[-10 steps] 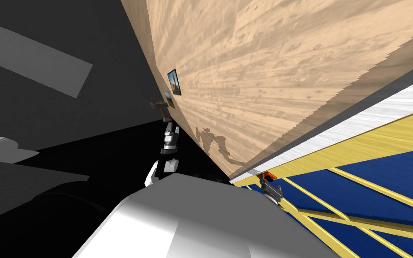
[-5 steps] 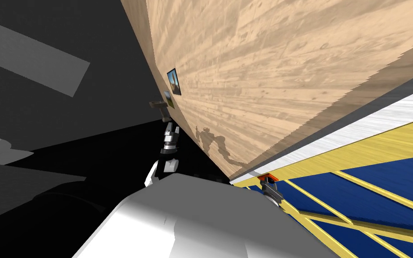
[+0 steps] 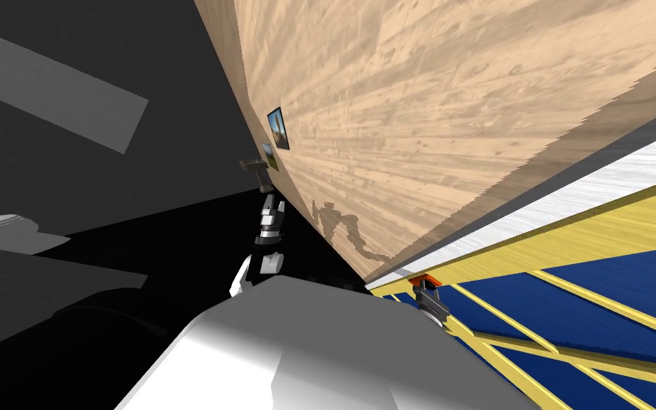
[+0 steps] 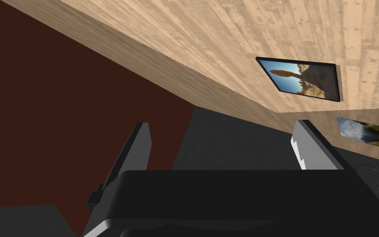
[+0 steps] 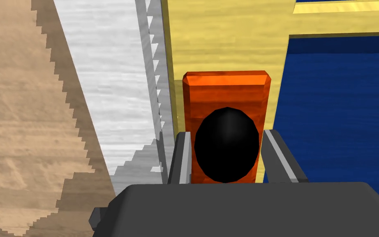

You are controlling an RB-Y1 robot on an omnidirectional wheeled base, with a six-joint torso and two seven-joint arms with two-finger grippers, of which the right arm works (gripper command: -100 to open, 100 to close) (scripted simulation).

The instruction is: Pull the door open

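Note:
The door [image 3: 604, 285] has dark blue panels in a yellow frame [image 5: 225, 37]. It stands to my right, next to a white jamb [image 5: 102, 82]. On the yellow stile sits an orange plate [image 5: 225, 88] carrying a round black knob [image 5: 225, 144]. My right gripper [image 5: 227, 132] is shut on that knob, one finger pressing each side. In the head view the right gripper [image 3: 430, 299] sits just below the orange plate [image 3: 422, 279]. My left gripper [image 4: 222, 123] stands open with nothing between its fingers. It is held up near the wooden wall, ahead of my chest [image 3: 274, 205].
A light wooden wall [image 3: 426, 107] runs beside the door, close in front of me, with two small framed pictures [image 3: 277, 129] on it. A dark bracket [image 3: 252, 167] juts from its edge near the left gripper. Left of the wall lie dark grey surfaces and a black area [image 3: 141, 242].
My right gripper's fingers have closed onto the black knob. The head view has shifted very slightly; the arms and the door stand much as before.

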